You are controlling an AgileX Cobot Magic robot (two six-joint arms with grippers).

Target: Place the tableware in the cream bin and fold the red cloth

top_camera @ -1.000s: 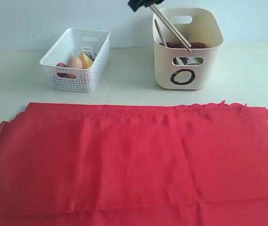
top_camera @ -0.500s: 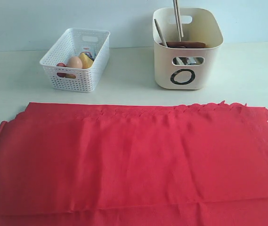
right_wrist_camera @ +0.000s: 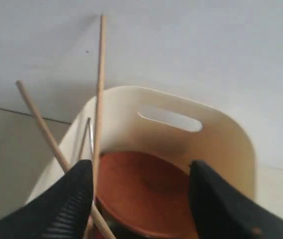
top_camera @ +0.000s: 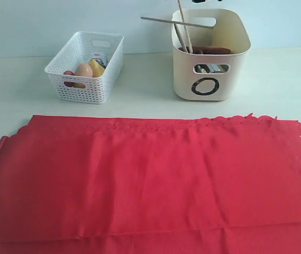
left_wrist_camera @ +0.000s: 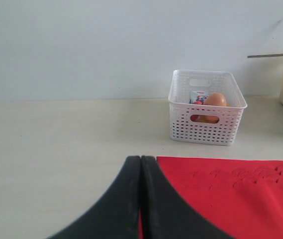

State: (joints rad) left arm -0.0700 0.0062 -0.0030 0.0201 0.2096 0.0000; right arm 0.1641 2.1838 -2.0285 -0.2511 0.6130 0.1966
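Your right hand (right_wrist_camera: 140, 172) is released; one chopstick (top_camera: 166, 21) lies across the bin (top_camera: 235, 74) rim, upper middle, and could tip out

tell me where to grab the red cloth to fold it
Probably take the red cloth by its far left corner and its scalloped far right corner. It lies flat on the table, so come down from above at the free edge and pinch, one gripper per corner.

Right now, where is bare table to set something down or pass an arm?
Free: table between white basket and cream bin, right of the bin, and the strip before the red cloth. Crowded: the bin, chopsticks jutting out.
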